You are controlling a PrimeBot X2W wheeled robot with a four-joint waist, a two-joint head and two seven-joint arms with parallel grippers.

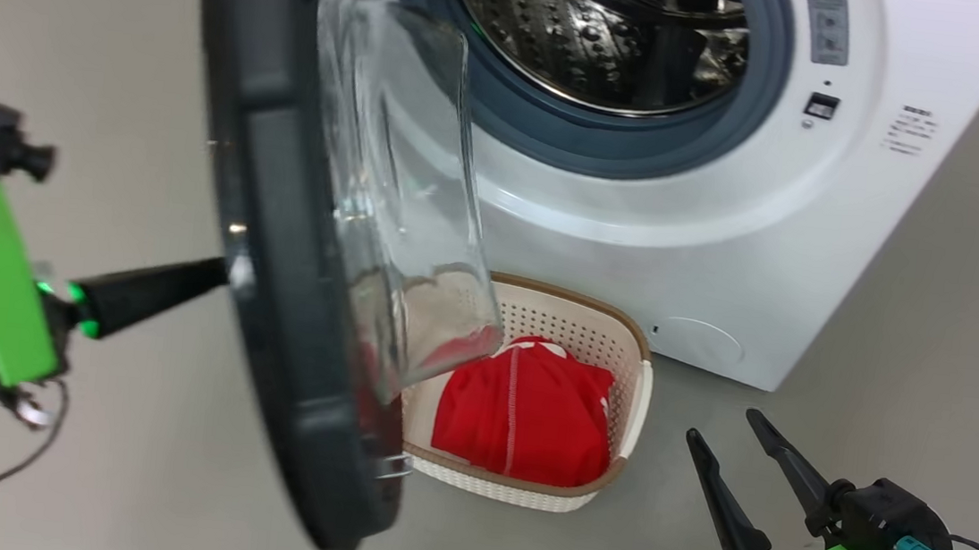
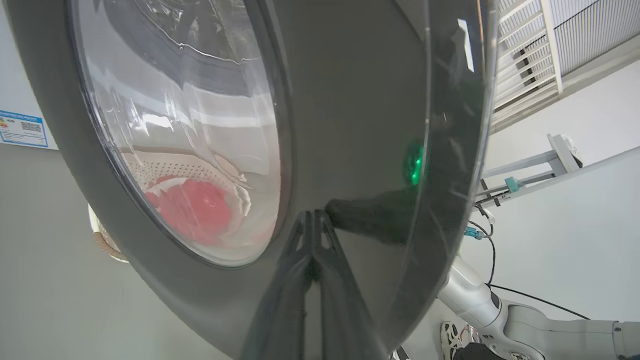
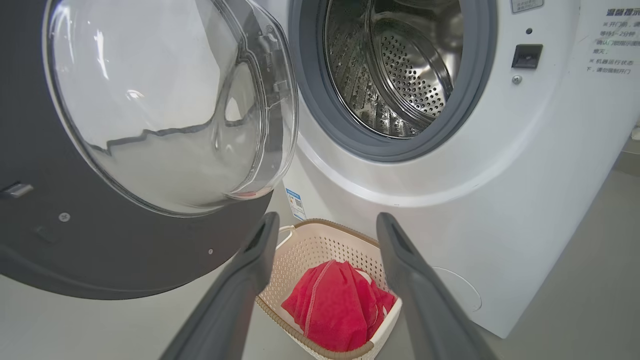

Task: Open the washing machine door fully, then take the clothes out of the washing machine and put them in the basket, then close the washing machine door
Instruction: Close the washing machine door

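Grey floor (image 1: 938, 372) lies beneath the washing machine door (image 1: 281, 201), which looks rigid; push its rim. Against it, the left gripper (image 1: 213, 275) has its fingers together; the right gripper (image 1: 724, 428) has them apart.

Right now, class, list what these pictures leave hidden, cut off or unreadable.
Head view: the door hides the left end of the basket.
Head and right wrist views: the top edge cuts off the drum.
Head view: the machine's printed notice is too small to read.
Right wrist view: clothes bunched, count unclear.
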